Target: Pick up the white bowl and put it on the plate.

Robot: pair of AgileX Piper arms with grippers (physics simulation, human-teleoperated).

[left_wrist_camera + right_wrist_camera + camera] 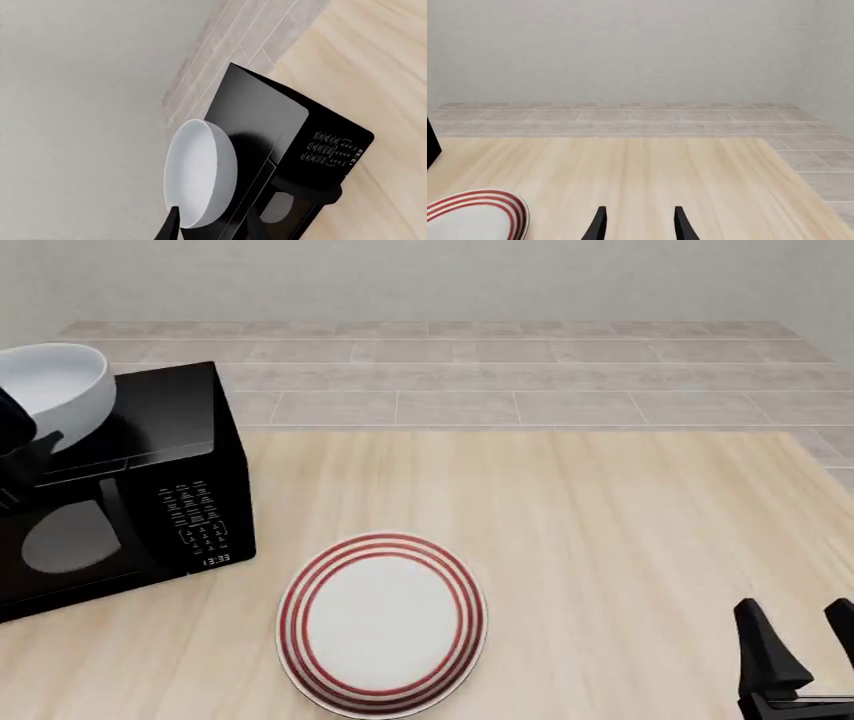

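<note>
Bowl (54, 390) upright over the microwave (127, 490), contact unclear, the left claw (210, 225) open around its rim; glossy, rigid, light, slip-prone; right claw (801, 640) idles apart; plate (383, 622) on worktop (627, 530).

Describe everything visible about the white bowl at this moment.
The white bowl is plain, glossy and round, with deep, smooth curved walls and no pattern. It is upright, its opening turned up, over the black microwave at the table's left, well away from the plate. The left pincer is open at its rim, one finger inside and one outside, as the left wrist view shows. Whether the bowl touches the microwave's top cannot be told.
</note>
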